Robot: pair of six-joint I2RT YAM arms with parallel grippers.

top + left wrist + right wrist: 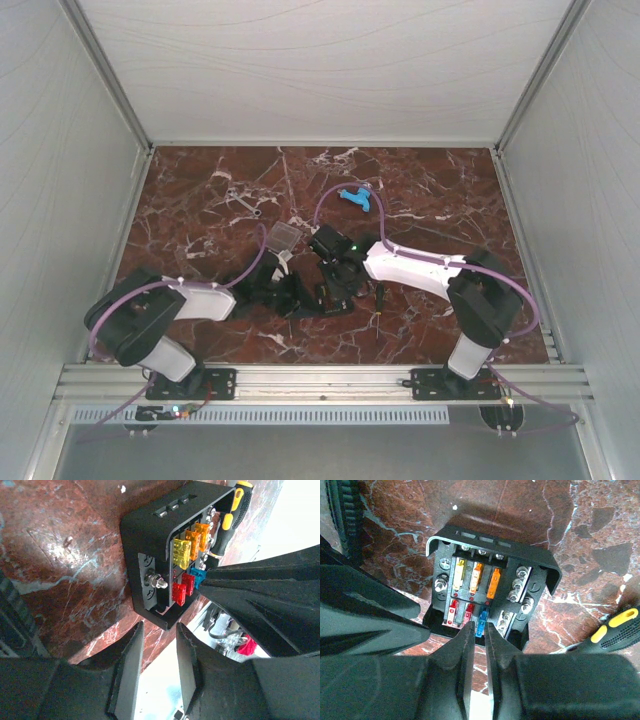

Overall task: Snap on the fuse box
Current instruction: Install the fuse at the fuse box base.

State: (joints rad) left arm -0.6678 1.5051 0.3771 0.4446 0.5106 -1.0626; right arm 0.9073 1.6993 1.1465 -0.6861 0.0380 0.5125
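**Operator:** Right wrist first. What do you see?

**Spotter:** Your fuse box tray (495, 542) lies face-up on the marble table (600, 540). Its far row holds a yellow fuse (460, 575) and two orange fuses (493, 582). The near row holds two red fuses (453, 611) and a blue fuse (480, 625). Silver terminal bolts (520, 587) stand along its right side. Your right gripper (480, 630) is at the near wall, its fingers drawn almost together with a thin slit between them. The blue fuse shows just at their tips, and I cannot tell whether they pinch anything. A yellow-and-black screwdriver handle (615, 627) lies to the right, apart from the tray.

**Operator:** And the left wrist?

**Spotter:** Your left gripper (160, 630) has its fingers standing apart, and the tray's nearest corner points into the mouth of that gap. I cannot tell whether the fingers bear on it. Your right gripper reaches in from the right, with its tip over the blue fuse. The screwdriver handle lies just past the tray's far corner.

**Operator:** How much room from above?

**Spotter:** Both your grippers meet at the table's middle, and the tray is lost among their black parts. The clear lid (283, 237) lies flat on the marble just beyond your left gripper, off the tray. A blue plastic piece (354, 198) lies farther back, and a pale metal piece (245, 203) lies back-left. Beyond them, open marble runs to the back wall and out toward both side edges.
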